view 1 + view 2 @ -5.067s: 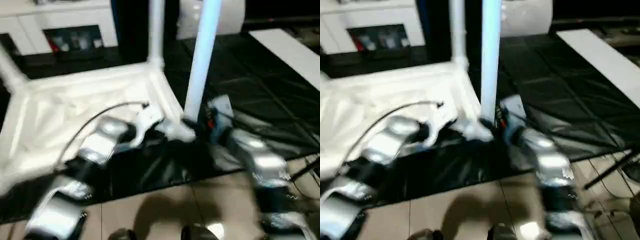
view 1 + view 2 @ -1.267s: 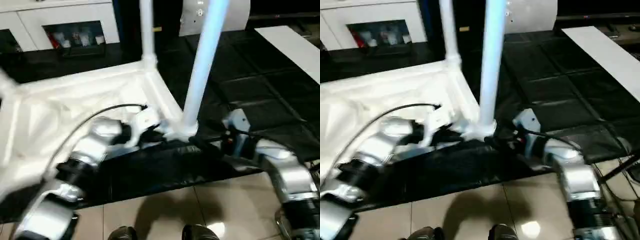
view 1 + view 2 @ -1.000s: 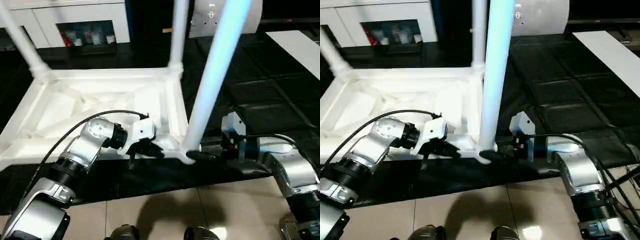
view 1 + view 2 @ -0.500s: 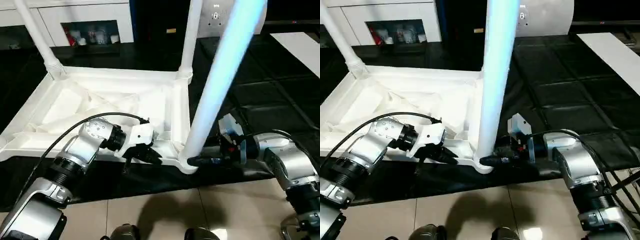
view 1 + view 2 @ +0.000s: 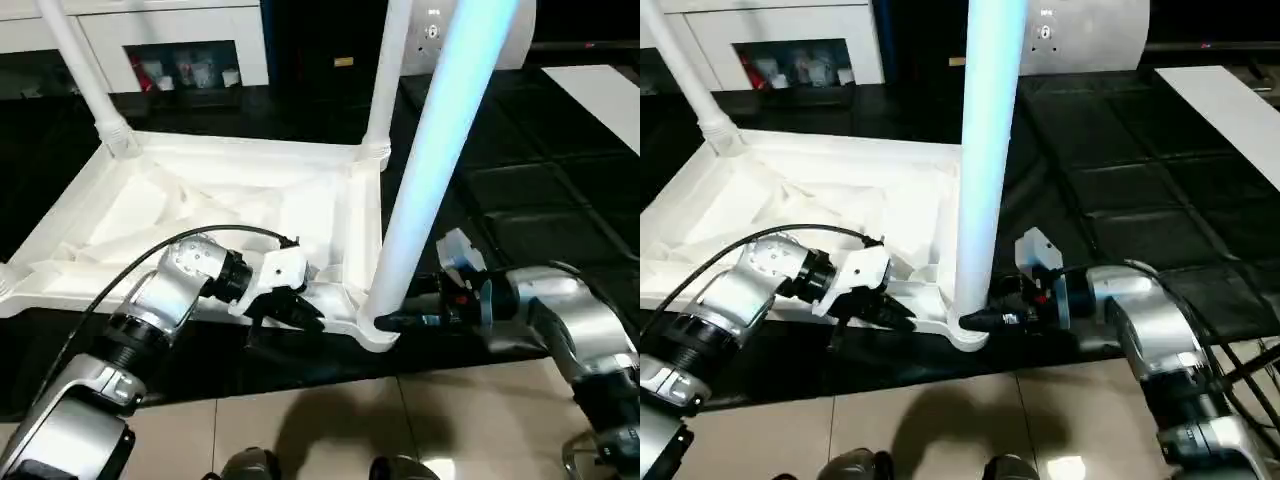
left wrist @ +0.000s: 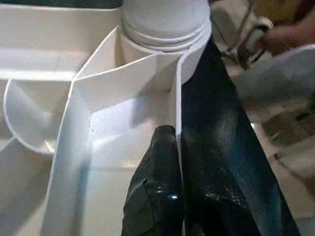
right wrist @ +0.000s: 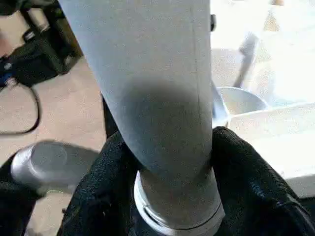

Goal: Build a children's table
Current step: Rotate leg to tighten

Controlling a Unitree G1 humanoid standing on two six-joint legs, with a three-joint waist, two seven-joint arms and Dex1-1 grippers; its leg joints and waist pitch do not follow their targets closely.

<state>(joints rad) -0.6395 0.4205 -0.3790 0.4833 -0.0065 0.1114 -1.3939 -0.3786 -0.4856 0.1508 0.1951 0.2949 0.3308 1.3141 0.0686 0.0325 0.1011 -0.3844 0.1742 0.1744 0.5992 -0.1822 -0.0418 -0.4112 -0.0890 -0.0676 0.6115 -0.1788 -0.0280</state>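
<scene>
While the children's table (image 5: pixel 215 215) lies upside down on a black mat (image 5: pixel 520 180), its X-ribbed underside faces up and its legs rise from the corner sockets. In the left eye view the square top spreads from the centre toward 9 o'clock. One leg (image 5: pixel 75 70) stands at 10 o'clock, another leg (image 5: pixel 385 75) at 12 o'clock, and the nearest leg (image 5: pixel 430 160), the largest in view, climbs from its socket just below centre toward 1 o'clock, out of the top edge.

The right tool (image 5: pixel 985 320) comes in from 3 o'clock and closes on the base of that nearest leg, right above the round socket. In the right wrist view its black fingers (image 7: pixel 246 172) press on either side of the leg, so it is holding the leg.

The left tool (image 5: pixel 295 310) reaches from 8 o'clock to the table's near edge, just beside the same corner. In the left wrist view one black finger (image 6: pixel 157 191) lies inside the rim wall and the other outside, narrowly pinching the thin white wall of the top.

Behind the mat, a white cabinet (image 5: pixel 150 40) sits at 11 o'clock, and tan floor tiles (image 5: pixel 330 430) run along 6 o'clock.
</scene>
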